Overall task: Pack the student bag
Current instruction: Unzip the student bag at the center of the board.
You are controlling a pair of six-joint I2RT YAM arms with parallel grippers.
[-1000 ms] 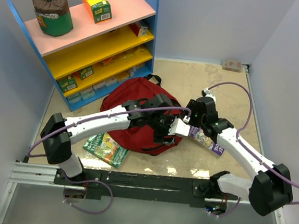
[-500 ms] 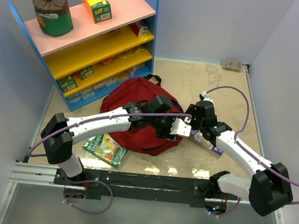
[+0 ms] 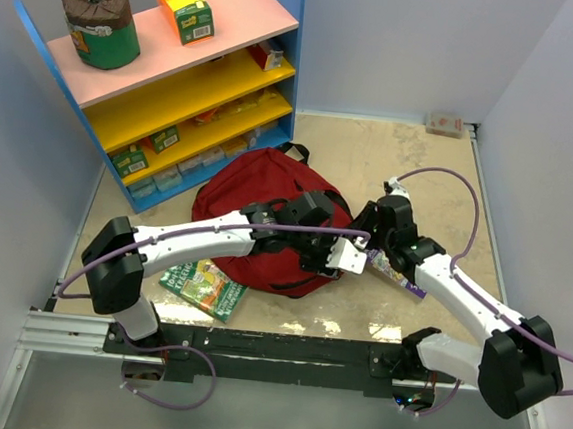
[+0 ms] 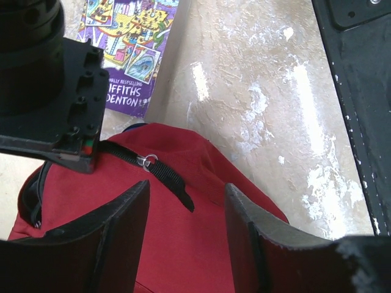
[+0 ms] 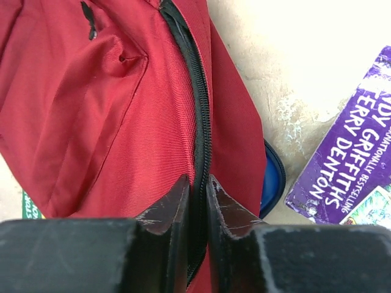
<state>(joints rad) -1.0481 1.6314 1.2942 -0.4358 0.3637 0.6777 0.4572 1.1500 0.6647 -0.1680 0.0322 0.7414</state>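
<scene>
1. The backpack (image 3: pixel 267 203) is dark red soft fabric, slumped low in the middle of the desk (image 3: pixel 371 162), just in front of the shelf (image 3: pixel 176 95). A black carry loop shows at its far edge. A black zipper (image 5: pixel 201 122) curves along the rim at its right end.
2. A black strap (image 4: pixel 162 174) with a small metal ring lies across the red cloth near that same end.
3. The left arm reaches in from the near-left corner and lies low across the near side of the backpack, with its wrist over the right end. The left fingers (image 4: pixel 122 244) stand moderately wide above the red fabric and the strap's tip, and hold nothing.
4. The right arm stretches in from the near-right corner to the same end, with its wrist tipped down. The right fingers (image 5: pixel 174 210) are drawn narrow onto the zipper, whose track runs into the slit between them.
5. The two wrists sit very close together over the right end of the backpack.
6. A purple book (image 3: pixel 397 272) lies flat on the desk just right of the backpack, partly under the right arm. The edge of a blue pencil case (image 5: pixel 273 180) peeks from under the backpack's rim beside it.
7. A green book (image 3: pixel 203 286) lies at the backpack's near-left side, with one corner against the fabric.
8. The shelf has blue sides and pink and yellow boards. A green roll (image 3: pixel 100 23) and an orange box (image 3: pixel 184 8) sit on top of it. A small box (image 3: pixel 446 124) sits in the far right corner.
</scene>
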